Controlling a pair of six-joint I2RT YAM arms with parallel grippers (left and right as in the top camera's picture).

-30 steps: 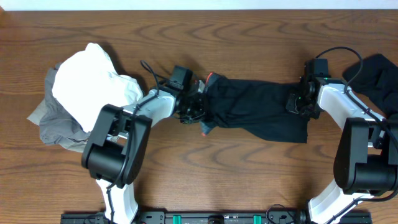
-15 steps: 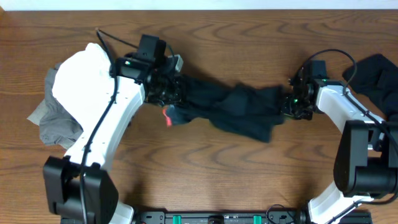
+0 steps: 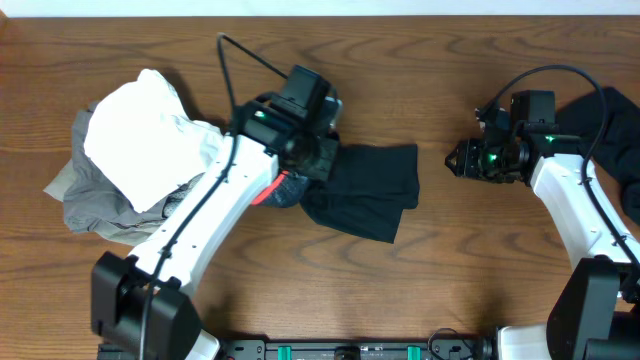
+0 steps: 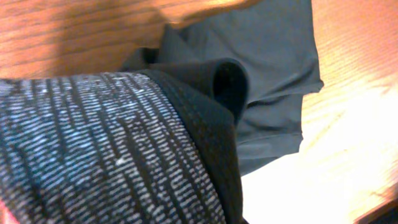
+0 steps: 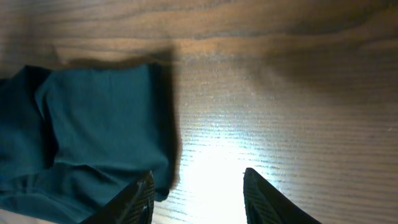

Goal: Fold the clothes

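Overhead cam tells the story: 1 second back the black trousers (image 3: pixel 372 185) were stretched out long between both arms, now the waist end is held up off the table with the legs lying flat mid-table (image 3: pixel 460 290). Right gripper (image 3: pixel 456 160) has let go and backed off to the right. Its jaws are apart with nothing between them, and its wrist view has the trouser edge lying clear of the fingers (image 5: pixel 140 198). Left gripper (image 3: pixel 318 160) is clamped tight on the trousers at the grey waistband (image 4: pixel 81 155) end, red lining (image 3: pixel 268 190) poking out beside it. So I'd call fold 1 not done yet, bit rumpled too. Probably still needs halving or a tidy. White and grey pile (image 3: pixel 140 150) on the left looks unfolded, so lots left.
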